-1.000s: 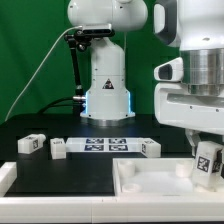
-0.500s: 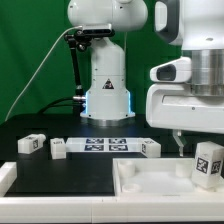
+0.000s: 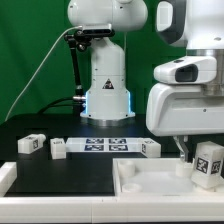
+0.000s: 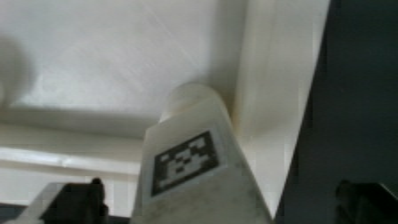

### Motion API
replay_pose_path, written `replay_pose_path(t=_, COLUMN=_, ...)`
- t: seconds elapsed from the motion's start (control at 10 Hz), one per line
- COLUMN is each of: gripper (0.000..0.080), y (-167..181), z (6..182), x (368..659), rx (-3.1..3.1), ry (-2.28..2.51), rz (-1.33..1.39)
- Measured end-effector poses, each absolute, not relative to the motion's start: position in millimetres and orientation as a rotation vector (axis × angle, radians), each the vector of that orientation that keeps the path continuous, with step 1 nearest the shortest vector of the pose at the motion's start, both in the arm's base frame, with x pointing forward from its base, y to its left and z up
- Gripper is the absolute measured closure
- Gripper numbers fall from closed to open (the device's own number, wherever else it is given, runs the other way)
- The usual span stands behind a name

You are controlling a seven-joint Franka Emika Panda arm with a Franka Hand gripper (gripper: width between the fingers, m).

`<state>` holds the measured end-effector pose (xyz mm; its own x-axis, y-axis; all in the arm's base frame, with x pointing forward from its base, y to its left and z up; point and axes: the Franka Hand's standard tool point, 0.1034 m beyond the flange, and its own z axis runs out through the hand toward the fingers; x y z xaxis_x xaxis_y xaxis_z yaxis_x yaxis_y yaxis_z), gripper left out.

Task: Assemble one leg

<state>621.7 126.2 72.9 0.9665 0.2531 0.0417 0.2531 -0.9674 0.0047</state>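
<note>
My gripper (image 3: 203,156) stands at the exterior view's right, open around one leg (image 3: 209,165), a small white block with a black-and-white tag. The leg stands nearly upright at the right end of the large white tray-like part (image 3: 140,178). In the wrist view the leg (image 4: 199,150) runs up from between the dark fingertips (image 4: 79,202) of the gripper (image 4: 217,208), with the tray's white rim and floor (image 4: 107,70) behind it. Three more legs lie on the black table: two at the left (image 3: 31,144) (image 3: 58,148) and one near the middle (image 3: 150,147).
The marker board (image 3: 105,145) lies flat between the loose legs. The arm's white base (image 3: 106,80) stands behind it. A white part's edge (image 3: 5,178) shows at the exterior view's left front. Black table (image 4: 365,80) shows beside the tray in the wrist view.
The leg between the fingertips has stayed nearly upright at the tray's right end. The loose legs have not moved.
</note>
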Motion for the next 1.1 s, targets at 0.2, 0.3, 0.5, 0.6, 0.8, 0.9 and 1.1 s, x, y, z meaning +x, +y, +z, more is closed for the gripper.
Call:
replay_pose_path(t=0.2, gripper=0.0151, y=123.7, z=74.0, x=623.9, rx=-3.075, ry=-0.665, rz=-0.074)
replay_pose_path(t=0.3, gripper=0.0151, y=123.6, z=73.9, x=623.8, rx=-3.064, ry=-0.718, rz=-0.074)
replay_pose_path(t=0.5, gripper=0.0271, y=123.6, z=73.9, x=623.8, rx=-3.063, ry=-0.719, rz=-0.074)
replay_pose_path(t=0.6, gripper=0.041, y=123.6, z=73.9, x=623.8, rx=-3.063, ry=-0.719, rz=-0.074)
replay_pose_path(t=0.8, gripper=0.051, y=123.6, z=73.9, x=623.8, rx=-3.063, ry=-0.719, rz=-0.074)
replay_pose_path(t=0.9, gripper=0.0509, y=123.8, z=73.9, x=623.8, rx=-3.065, ry=-0.703, rz=-0.074)
replay_pose_path(t=1.1, gripper=0.0509, y=122.9, z=73.7, x=623.8, rx=-3.075, ry=-0.632, rz=-0.075)
